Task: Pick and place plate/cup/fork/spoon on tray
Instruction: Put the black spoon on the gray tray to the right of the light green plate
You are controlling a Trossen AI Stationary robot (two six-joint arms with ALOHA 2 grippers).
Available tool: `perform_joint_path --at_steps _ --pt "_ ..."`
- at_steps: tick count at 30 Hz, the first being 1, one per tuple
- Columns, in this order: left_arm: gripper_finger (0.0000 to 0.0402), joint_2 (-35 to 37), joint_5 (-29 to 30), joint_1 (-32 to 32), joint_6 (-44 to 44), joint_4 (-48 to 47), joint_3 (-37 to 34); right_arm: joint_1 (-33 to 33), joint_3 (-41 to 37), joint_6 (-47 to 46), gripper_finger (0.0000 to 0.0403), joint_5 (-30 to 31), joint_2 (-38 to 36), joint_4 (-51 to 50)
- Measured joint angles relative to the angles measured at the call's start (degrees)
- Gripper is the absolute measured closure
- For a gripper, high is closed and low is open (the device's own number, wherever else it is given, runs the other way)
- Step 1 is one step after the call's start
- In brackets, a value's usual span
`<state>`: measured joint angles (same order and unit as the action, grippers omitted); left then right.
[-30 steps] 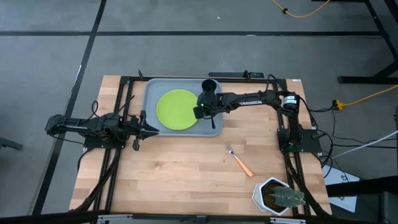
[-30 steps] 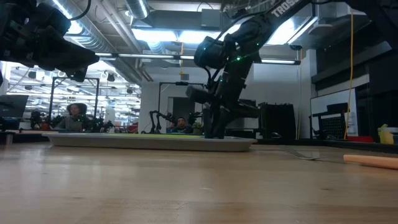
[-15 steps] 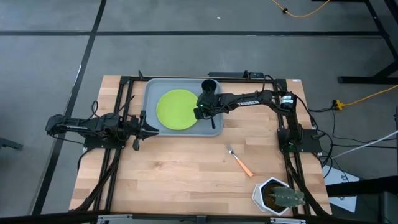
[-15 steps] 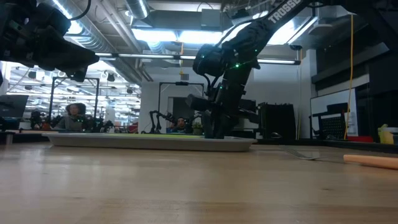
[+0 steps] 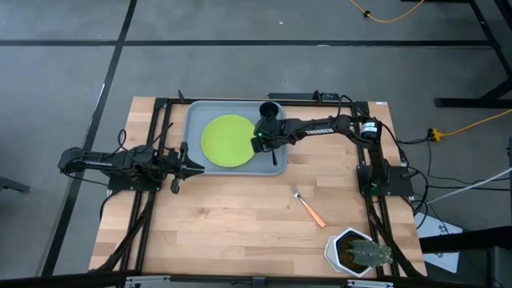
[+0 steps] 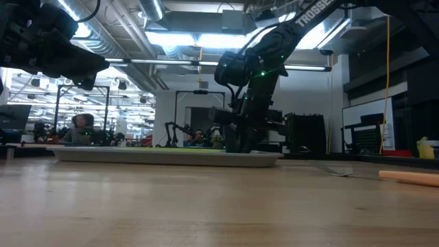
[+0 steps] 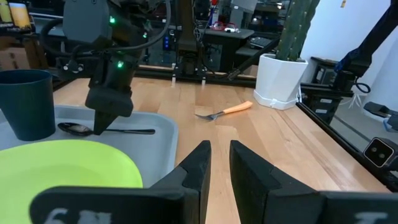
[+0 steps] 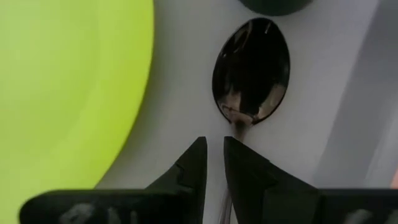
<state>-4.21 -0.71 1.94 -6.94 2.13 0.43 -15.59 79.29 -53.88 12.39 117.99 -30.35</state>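
The grey-blue tray [image 5: 198, 120] lies at the table's far side and holds the lime-green plate [image 5: 228, 141] and the black cup [image 5: 270, 110]. The dark spoon [image 7: 81, 129] lies on the tray's floor between plate and right rim, with its bowl [image 8: 252, 71] near the cup. My right gripper [image 5: 262, 145] stands over it, pointing down and part open over its handle. The orange-handled fork [image 5: 308, 206] lies on the bare wood. My left gripper [image 5: 192, 168] is part open and empty beside the tray's left near corner. My right gripper is over the spoon's thin handle [image 8: 239, 126] just behind the bowl, with its two fingers apart. The fingers [image 7: 102, 118] come from above and point down. The spoon lies flat on the tray floor, its handle end [image 7: 146, 131] pointing toward the tray's near rim.
A white hexagonal pot with a cactus [image 5: 356, 252] stands at the table's near right corner. Bare wood lies between the tray and the near edge. People sit in the room behind the table [image 6: 82, 127].
My right gripper has gone down a little over the tray's right part, beside the plate, and has stayed part open.
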Motion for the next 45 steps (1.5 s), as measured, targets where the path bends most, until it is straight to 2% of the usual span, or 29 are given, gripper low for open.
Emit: perform_joint_path --at_steps 16,45 --pt "0.0349 0.00 0.01 0.00 -0.01 0.00 0.00 -0.16 0.00 -1.28 0.0343 0.14 -0.02 -1.87" --pt "0.0349 0.00 0.02 0.01 0.00 0.00 0.00 -0.54 0.00 -1.54 0.0343 6.77 -0.29 -2.16"
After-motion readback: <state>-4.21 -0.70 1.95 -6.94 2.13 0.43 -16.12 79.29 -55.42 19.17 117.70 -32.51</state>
